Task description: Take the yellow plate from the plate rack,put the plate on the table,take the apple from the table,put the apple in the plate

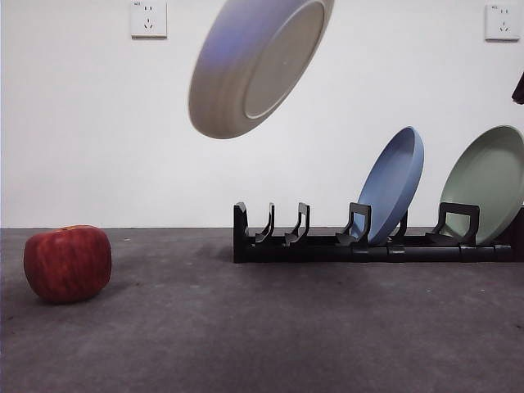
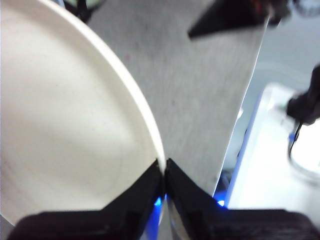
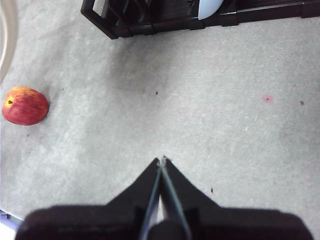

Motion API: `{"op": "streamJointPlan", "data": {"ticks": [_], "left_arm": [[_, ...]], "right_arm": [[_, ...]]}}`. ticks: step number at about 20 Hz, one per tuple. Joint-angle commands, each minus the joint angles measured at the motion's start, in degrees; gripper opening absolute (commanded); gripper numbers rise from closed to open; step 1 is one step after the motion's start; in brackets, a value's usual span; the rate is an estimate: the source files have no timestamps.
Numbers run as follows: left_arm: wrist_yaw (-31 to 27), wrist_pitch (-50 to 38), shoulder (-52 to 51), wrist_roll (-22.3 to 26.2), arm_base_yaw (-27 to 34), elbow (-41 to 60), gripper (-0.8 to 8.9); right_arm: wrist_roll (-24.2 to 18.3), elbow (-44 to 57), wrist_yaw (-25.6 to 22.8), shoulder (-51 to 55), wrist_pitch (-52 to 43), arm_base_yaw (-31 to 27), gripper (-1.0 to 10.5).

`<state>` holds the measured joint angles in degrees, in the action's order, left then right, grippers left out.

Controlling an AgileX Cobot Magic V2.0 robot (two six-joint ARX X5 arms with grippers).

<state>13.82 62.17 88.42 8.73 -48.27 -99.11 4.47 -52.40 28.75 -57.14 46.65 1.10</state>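
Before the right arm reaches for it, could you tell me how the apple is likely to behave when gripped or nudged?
The apple looks rounded, resting free on the table, so a nudge may roll it. Its skin looks smooth, possibly slippery. It seems firm, unlikely to squash.

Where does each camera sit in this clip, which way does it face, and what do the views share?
Front view: low at table height, looking level across; cream round plate aloft, black pronged rack; a dark arm tip at the right edge.
Left wrist view: on the left arm, facing its fingers pinching the plate's rim.
Right wrist view: on the right arm, looking down at the grey table; right gripper shut, empty.
Shared: the red apple, in front and right wrist views.
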Motion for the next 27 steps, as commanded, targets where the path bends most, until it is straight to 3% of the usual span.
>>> {"op": "streamJointPlan", "data": {"ticks": [1,6,13,16,20,27], "left_arm": [[-3.7,1.7,-0.3,1.6,-3.8,0.2,-0.09],[-14.4,3.7,-0.3,0.1,-11.8,3.4,-0.09],[-24.3,-4.9,-0.1,-2.6,-16.3,19.6,-0.09],[-25.1,-7.2,3.9,-2.0,-17.2,23.9,-0.09],[-30.4,-7.8,12.5,1.0,-18.7,23.9,-0.09],[-30.6,-6.8,20.1,4.0,-19.1,23.9,0.04]], "right_arm": [[-0.6,-0.3,0.2,-0.1,-0.3,0.1,0.0],[-0.6,-0.3,0.2,-0.1,-0.3,0.1,0.0],[-0.6,-0.3,0.2,-0.1,-0.3,0.1,0.0],[-0.7,-0.3,0.2,-0.1,-0.3,0.1,0.0],[-0.7,-0.3,0.2,-0.1,-0.3,0.1,0.0],[-1.3,-0.3,0.2,-0.1,-0.1,0.1,0.0]]}}
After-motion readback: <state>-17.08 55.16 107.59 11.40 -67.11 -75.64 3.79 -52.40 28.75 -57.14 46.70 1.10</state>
